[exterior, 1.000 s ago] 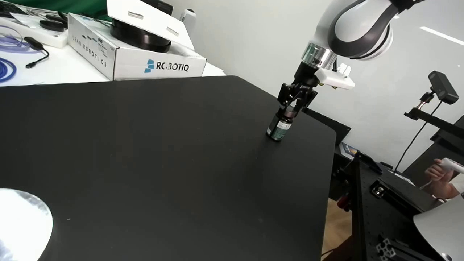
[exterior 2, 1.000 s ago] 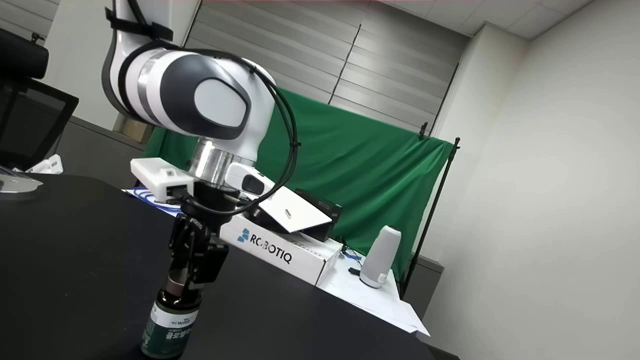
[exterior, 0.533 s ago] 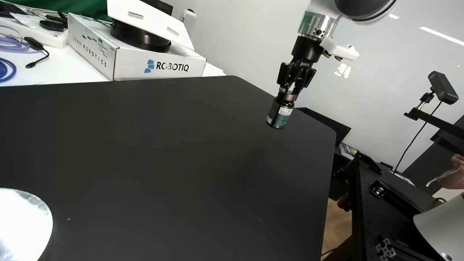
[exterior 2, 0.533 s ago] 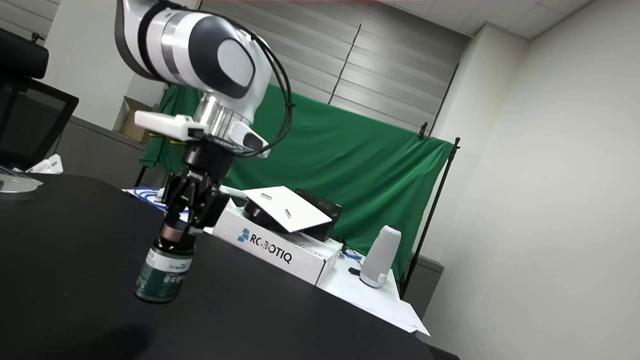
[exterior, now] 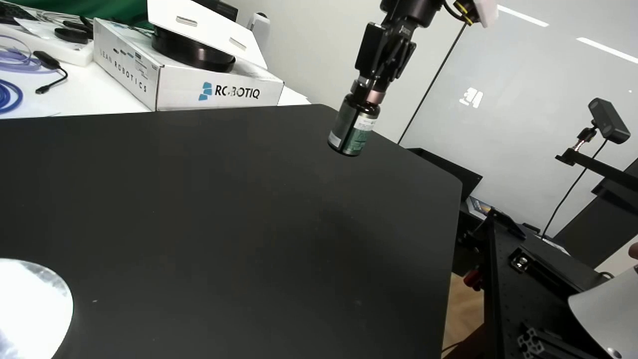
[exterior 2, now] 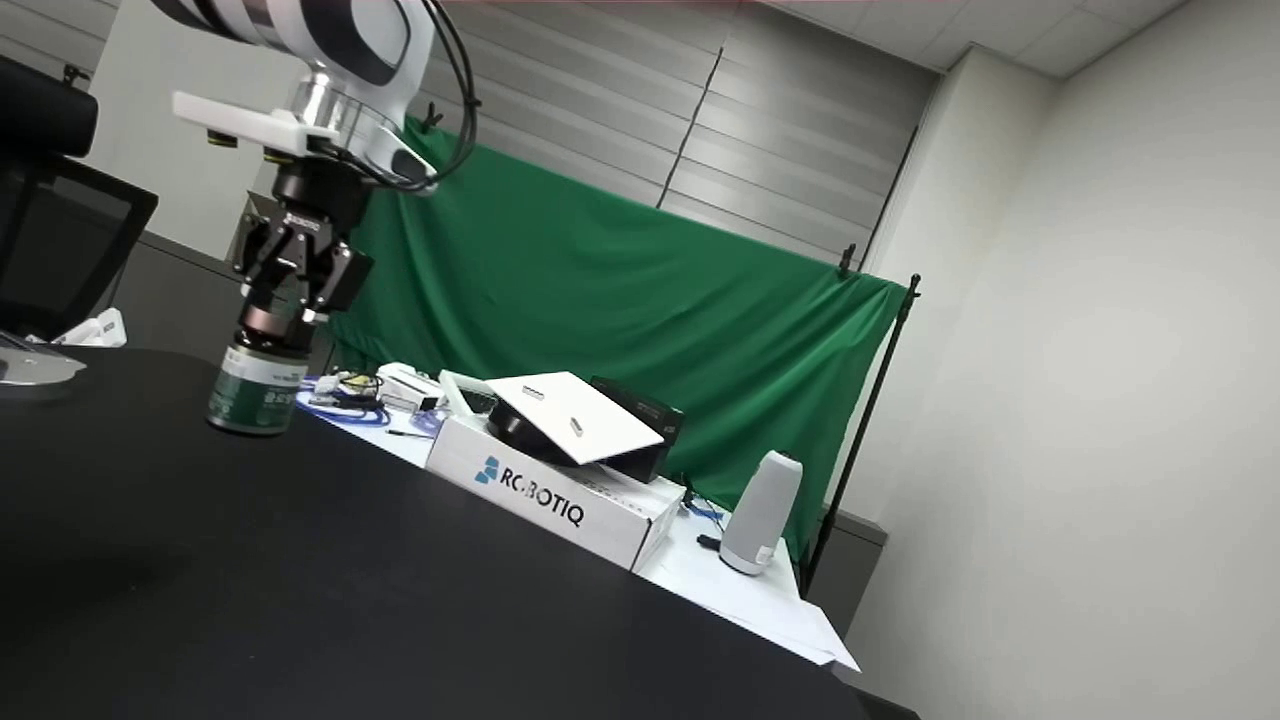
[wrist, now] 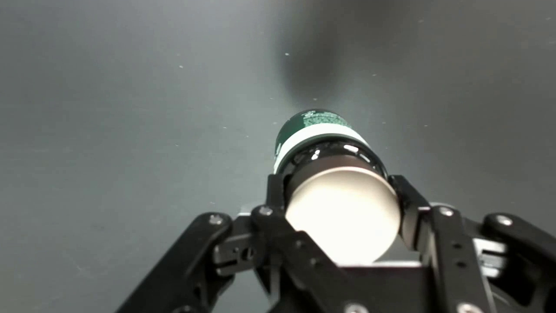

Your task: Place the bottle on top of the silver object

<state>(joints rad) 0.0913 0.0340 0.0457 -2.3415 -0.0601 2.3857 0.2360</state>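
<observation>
- The gripper (wrist: 341,191) has its fingers (wrist: 275,191) closed round the cap (wrist: 343,217) of the bottle (exterior: 353,127), one on each side; a grip there presumably leaves the base free for setting down.
- The bottle hangs clear above the black table (exterior: 224,224), presumably to travel without dragging; whether it truly tilts I can't tell.
- The silver plate (exterior: 32,309) lies at the near left in an exterior view, well apart from the bottle, so the placing isn't done.
- Half a second ago the bottle was lower and further right in both exterior views; the plate hasn't moved.
</observation>
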